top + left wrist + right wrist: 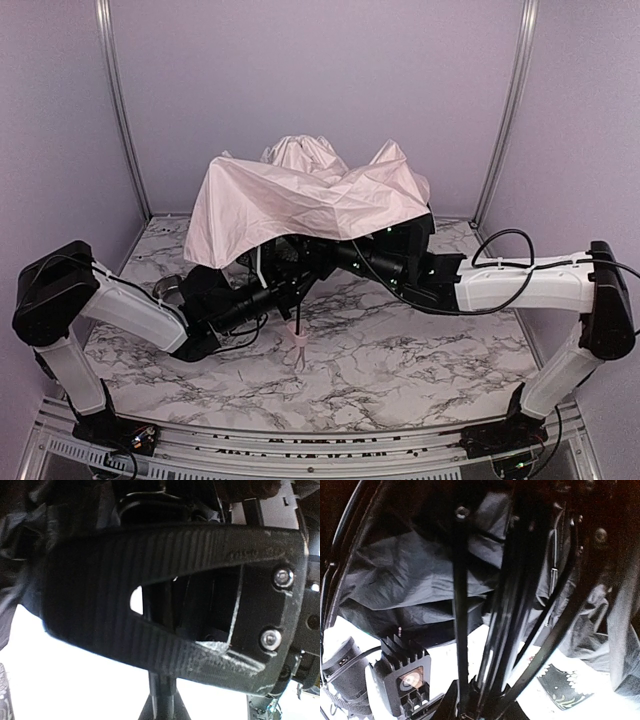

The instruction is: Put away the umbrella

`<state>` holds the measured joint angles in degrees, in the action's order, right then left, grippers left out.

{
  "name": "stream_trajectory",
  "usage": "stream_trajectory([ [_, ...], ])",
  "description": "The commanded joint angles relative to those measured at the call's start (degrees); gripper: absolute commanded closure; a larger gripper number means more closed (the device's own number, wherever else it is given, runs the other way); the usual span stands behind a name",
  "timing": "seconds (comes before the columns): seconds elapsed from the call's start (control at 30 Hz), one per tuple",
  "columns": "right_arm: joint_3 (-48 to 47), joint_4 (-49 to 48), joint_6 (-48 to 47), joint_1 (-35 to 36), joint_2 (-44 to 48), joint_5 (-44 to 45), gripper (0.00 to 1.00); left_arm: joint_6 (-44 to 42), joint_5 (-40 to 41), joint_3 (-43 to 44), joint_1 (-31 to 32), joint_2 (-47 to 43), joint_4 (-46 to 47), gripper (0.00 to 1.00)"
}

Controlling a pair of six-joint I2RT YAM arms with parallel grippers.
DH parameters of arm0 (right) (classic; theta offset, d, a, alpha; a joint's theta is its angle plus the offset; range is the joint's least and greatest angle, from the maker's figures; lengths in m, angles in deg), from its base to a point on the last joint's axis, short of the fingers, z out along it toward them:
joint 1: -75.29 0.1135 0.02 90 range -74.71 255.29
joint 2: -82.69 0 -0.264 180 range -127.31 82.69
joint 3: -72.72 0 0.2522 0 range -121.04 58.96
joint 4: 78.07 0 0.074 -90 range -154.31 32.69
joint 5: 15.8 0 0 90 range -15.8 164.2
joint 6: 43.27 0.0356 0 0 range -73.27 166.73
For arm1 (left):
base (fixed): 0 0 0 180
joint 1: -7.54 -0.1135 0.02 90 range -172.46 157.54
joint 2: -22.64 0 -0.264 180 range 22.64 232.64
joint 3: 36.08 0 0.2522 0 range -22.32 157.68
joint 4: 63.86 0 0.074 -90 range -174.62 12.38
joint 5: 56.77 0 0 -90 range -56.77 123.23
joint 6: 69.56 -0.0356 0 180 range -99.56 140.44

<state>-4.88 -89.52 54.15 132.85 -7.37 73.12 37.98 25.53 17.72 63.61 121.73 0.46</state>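
Half-collapsed umbrella [300,195] drapes over both hands. The left gripper [293,290] is clamped narrow on its shaft [156,610], pink handle [297,346] just below. The right gripper [328,250] sits among ribs [460,605], open slightly. Risk: ribs or fabric snag its fingers and bend.

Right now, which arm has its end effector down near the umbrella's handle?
The left end effector, shut on the black shaft above the pink handle. The right arm reaches higher, under the fabric.

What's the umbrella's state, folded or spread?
Half collapsed: the umbrella canopy sags crumpled but wide, not wrapped; handle points down.
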Motion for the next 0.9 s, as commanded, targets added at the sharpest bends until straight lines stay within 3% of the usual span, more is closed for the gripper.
stream_trajectory([
  [0.0,1.8,-3.1,-2.2,-1.1,5.0,2.1,0.9,-4.3,-5.2,0.5,1.0,-0.8,0.2,0.89],
  [0.2,5.0,-7.9,-4.7,-1.6,10.8,9.0,0.99,-7.8,-4.2,-2.5,1.0,-3.4,-4.4,0.69],
  [0.5,8.9,-14.2,-8.5,-6.7,18.0,12.6,1.0,-15.1,-8.8,-12.2,1.9,-14.9,-15.4,0.57],
  [0.6,10.7,-14.9,-10.8,-9.0,21.2,9.7,1.0,-14.6,-10.3,-16.1,1.7,-23.2,-18.5,0.49],
  [0.67,11.7,-13.6,-12.8,-12.1,23.5,7.0,1.0,-12.3,-11.1,-18.0,1.2,-29.6,-19.5,0.38],
  [0.87,11.8,0.1,-19.5,-15.1,27.8,-7.1,1.0,-4.5,-9.6,-16.2,-3.1,-42.2,-23.1,0.25],
])
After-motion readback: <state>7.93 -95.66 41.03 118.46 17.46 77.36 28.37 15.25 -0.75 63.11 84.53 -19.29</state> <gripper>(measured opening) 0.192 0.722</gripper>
